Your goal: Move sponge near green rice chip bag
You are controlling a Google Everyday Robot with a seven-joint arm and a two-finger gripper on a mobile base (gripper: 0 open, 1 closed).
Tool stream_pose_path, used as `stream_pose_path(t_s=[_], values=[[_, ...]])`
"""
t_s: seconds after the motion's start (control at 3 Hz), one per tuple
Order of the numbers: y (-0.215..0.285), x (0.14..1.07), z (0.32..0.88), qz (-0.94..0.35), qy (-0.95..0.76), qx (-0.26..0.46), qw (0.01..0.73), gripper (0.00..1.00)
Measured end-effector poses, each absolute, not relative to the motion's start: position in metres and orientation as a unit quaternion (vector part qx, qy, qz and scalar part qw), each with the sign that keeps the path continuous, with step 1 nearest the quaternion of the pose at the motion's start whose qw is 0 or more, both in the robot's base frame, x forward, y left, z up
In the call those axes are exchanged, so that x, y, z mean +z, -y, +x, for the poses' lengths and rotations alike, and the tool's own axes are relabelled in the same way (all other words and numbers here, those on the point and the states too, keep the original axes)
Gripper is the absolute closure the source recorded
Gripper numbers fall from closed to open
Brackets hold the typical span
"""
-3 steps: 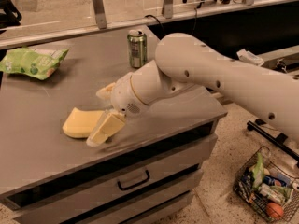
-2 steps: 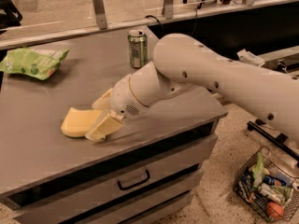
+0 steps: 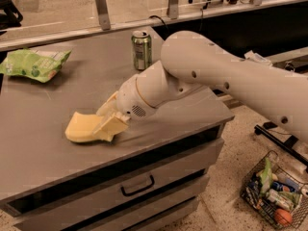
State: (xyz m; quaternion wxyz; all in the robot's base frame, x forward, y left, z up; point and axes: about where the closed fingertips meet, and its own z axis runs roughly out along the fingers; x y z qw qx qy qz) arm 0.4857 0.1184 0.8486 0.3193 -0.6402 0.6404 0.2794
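The pale yellow sponge [image 3: 79, 127] lies on the grey cabinet top [image 3: 57, 167], left of centre near the front. My gripper [image 3: 110, 115] is at the sponge's right end, with one yellowish finger [image 3: 113, 125] on its near side and the other [image 3: 108, 103] behind it, closed on the sponge. The sponge still rests on the surface. The green rice chip bag [image 3: 34, 64] lies flat at the far left of the top, well apart from the sponge.
A green soda can [image 3: 141, 50] stands at the back of the top, behind my arm [image 3: 226, 81]. The cabinet has drawers in front. A wire basket [image 3: 274, 198] of items sits on the floor at the right.
My gripper has stayed at the sponge's right end, and its fingers have drawn together on it. The sponge is in about the same place.
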Motion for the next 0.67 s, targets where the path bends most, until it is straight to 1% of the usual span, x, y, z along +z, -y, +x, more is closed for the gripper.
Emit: stream_pose_path(t_s=[0.33, 0.67], values=[[-0.106, 0.866, 0.506, -0.629, -0.651, 0.258, 0.338, 1.00], [-0.095, 0.888, 0.538, -0.617, -0.658, 0.234, 0.362, 1.00]])
